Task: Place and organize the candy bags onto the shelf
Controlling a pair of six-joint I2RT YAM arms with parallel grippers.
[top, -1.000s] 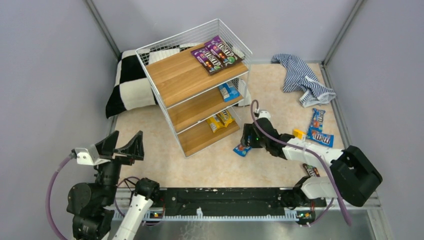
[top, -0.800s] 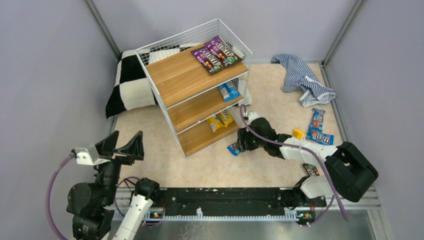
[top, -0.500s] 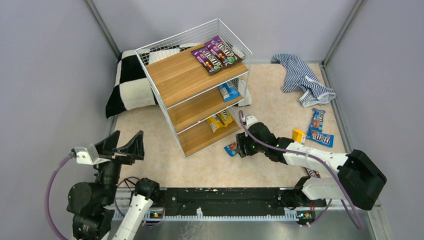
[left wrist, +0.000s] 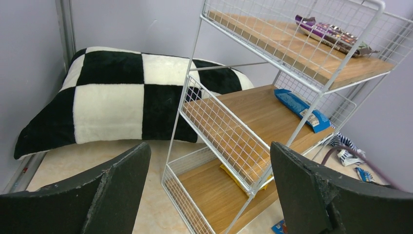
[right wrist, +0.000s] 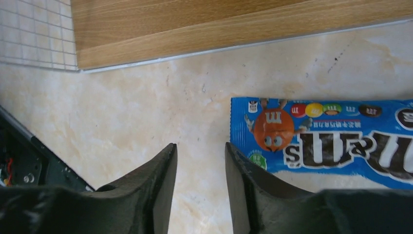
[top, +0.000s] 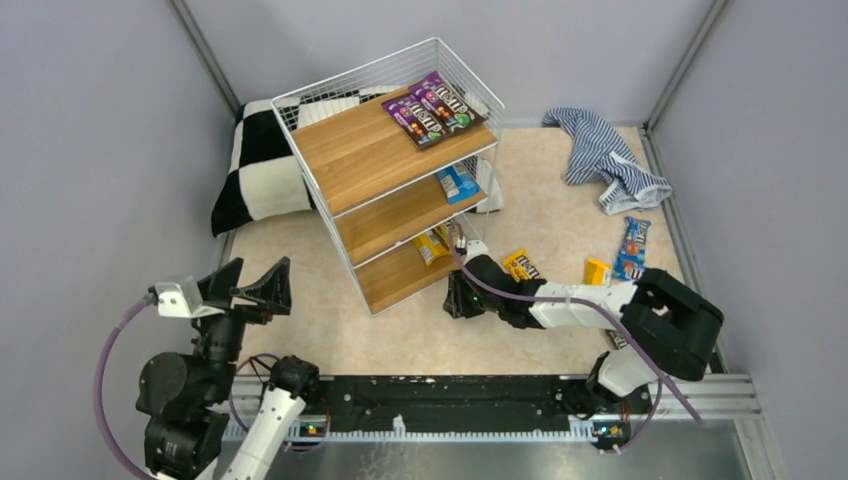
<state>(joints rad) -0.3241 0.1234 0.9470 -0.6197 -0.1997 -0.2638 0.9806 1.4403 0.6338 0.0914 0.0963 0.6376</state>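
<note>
The shelf (top: pixel 385 185) stands at the back centre with two purple candy bags (top: pixel 432 108) on its top board, a blue one (top: pixel 458 182) on the middle board and yellow ones (top: pixel 440 240) on the bottom board. My right gripper (top: pixel 457 300) is low over the floor by the shelf's front corner. In the right wrist view a blue bag (right wrist: pixel 331 141) lies flat just right of that gripper (right wrist: pixel 199 153), whose jaws stand narrowly apart over bare floor, holding nothing. My left gripper (top: pixel 250 285) (left wrist: pixel 210 146) hovers wide open, left of the shelf (left wrist: pixel 272 63).
A yellow bag (top: pixel 522 265), a small yellow packet (top: pixel 597 271) and a blue bag (top: pixel 632 248) lie on the floor right of the shelf. A striped cloth (top: pixel 605 160) is at the back right; a checkered cushion (top: pixel 255 170) rests behind the shelf's left side.
My right arm has swung left toward the shelf's front corner, its jaws narrowing. The blue bag on the floor has shifted left with it. The left arm has barely moved.
</note>
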